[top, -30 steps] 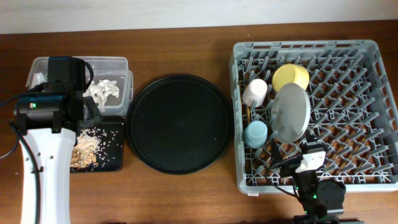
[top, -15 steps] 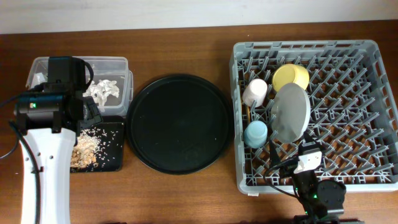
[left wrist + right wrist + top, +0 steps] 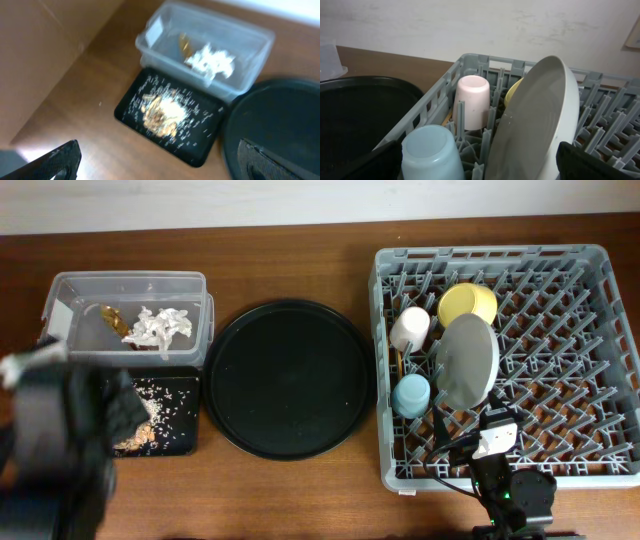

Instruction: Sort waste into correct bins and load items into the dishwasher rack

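1. Far left, low in the overhead view: one left arm, a dark blur over the table's near edge. From its wrist camera: left gripper above the table, both fingers spread wide, released, gripping nothing.
2. Just behind that blur: one clear tub, upright. Inside, one crumpled white tissue and, just beside it on the left, one small gold-brown wrapper.
3. Tight against the tub's near side: one shallow black tray, carrying one scattered heap of beige food scraps, the heap's left part hidden behind the arm.
4. Centre stage: one large round black tray, flat on the table, just beside both bins on one side and the rack on the other.
5. On to the right: one grey dishwasher rack, loaded in its left half. Counting up: two cups, one bowl, one plate.
6. Along the rack's left wall: pale-pink cup at the back, light-blue cup nearer. Between them, chopsticks showing only as a thin wooden sliver; number impossible to tell.
7. Next over: yellow bowl tipped on its side at the back, grey-white plate standing on edge just in front of it, among the pegs.
8. Bottom right: right gripper at the rack's near edge, fingers wide apart, released, holding nothing.
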Tool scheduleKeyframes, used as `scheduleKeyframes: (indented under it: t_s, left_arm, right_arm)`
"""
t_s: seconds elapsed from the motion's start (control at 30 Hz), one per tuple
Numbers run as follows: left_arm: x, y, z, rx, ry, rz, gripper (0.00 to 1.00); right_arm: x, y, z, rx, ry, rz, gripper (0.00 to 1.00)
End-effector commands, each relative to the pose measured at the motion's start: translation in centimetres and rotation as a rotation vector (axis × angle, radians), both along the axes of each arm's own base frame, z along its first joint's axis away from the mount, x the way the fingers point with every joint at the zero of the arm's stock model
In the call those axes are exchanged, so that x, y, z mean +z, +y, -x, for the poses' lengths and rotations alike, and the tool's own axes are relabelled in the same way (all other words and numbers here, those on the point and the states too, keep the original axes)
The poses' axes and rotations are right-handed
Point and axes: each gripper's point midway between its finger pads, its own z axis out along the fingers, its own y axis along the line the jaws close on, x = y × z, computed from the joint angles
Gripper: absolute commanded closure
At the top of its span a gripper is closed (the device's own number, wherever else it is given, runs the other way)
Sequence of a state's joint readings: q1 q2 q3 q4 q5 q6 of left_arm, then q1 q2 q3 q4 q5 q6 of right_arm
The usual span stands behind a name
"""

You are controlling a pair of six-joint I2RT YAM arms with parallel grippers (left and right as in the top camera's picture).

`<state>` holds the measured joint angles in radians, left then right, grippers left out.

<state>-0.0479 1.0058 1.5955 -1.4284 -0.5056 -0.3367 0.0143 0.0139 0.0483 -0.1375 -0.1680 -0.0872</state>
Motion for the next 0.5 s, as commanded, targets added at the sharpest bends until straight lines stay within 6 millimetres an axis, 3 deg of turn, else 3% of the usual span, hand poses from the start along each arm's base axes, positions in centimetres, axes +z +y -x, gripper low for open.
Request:
scheduleKeyframes:
  t_s: [0.0,0.13,0.17,0.23,0.3,0.47]
  left_arm:
    - [3.5,-0.5,5.3,-0.056,-0.218,0.009,0.01]
    - [4.3,0.0,10.2,-0.076,-0.344,0.011,0.01]
    - [3.6,0.1,11.0,-0.077,-0.337,0.010,0.01]
    - [1.2,-1.6,11.0,-0.160,-0.326,0.082,0.01]
    - [-0.2,-2.8,9.8,-0.195,-0.361,0.141,0.01]
    - [-2.3,-6.1,0.8,-0.320,-0.713,0.227,0.01]
  right_arm:
    - [-0.2,0.0,0.0,0.005,-0.003,0.005,0.02]
    - [-0.2,0.0,0.0,0.005,-0.003,0.005,0.02]
    - [-0.2,0.0,0.0,0.005,-0.003,0.005,0.02]
    - [-0.2,0.0,0.0,0.005,-0.003,0.005,0.02]
    - [-0.2,0.0,0.0,0.005,-0.003,0.005,0.02]
    - [-0.2,0.0,0.0,0.005,-0.003,0.005,0.02]
